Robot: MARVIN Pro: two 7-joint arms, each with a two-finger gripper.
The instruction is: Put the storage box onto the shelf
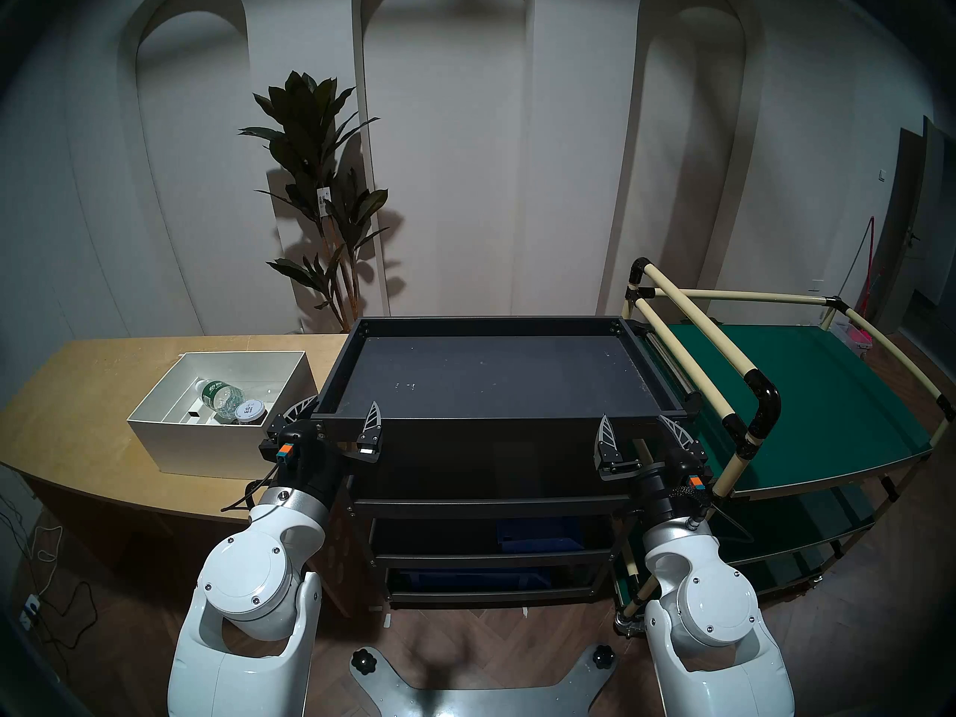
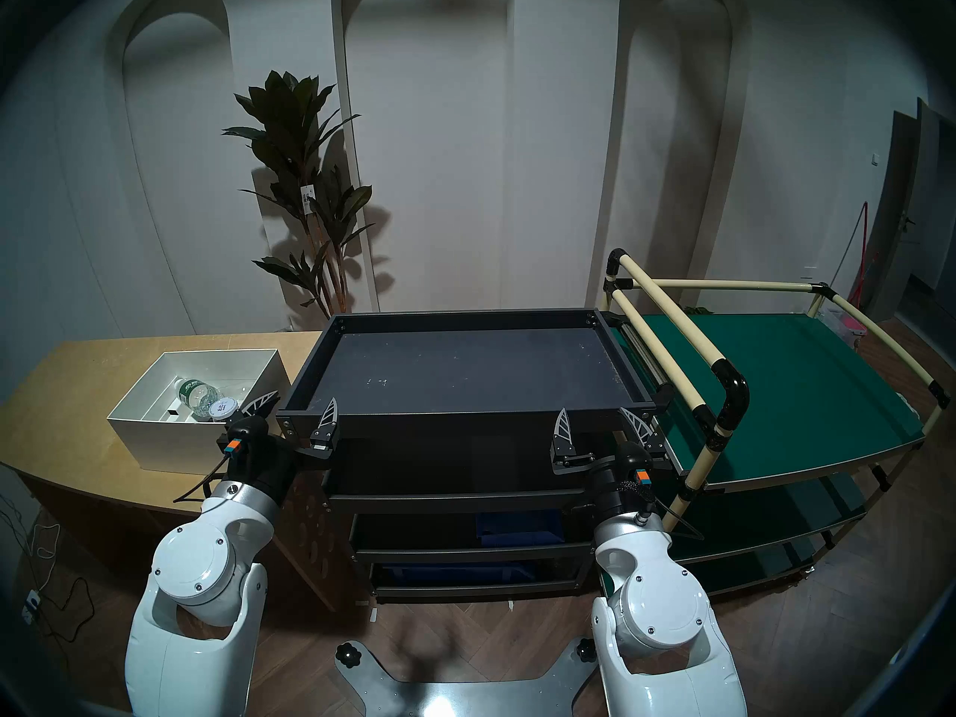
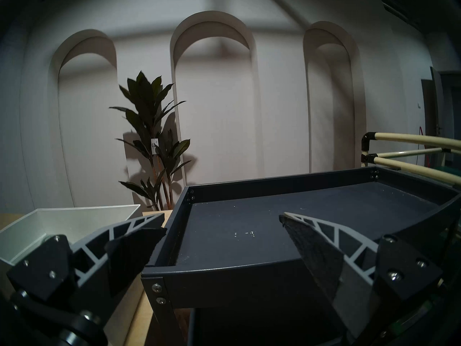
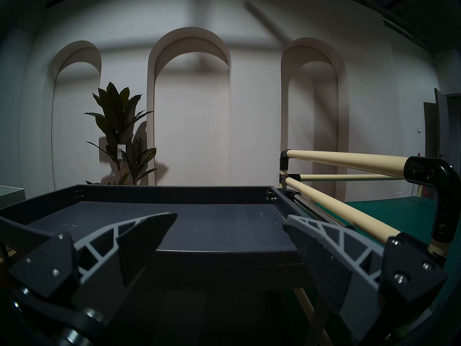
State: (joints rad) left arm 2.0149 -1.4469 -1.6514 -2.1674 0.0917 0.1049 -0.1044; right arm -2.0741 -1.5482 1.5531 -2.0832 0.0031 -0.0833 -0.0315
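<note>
The storage box, white, rectangular, lidless and thin-walled, rests on the tan wooden worktop near its right edge, just beside the shelf. Inside lie a clear plastic bottle and a white-lidded jar. The shelf is a black metal rack with a raised-rim flat top tray. Both arms extend level toward its front edge. The left gripper and right gripper stand wide open, holding nothing.
</note>
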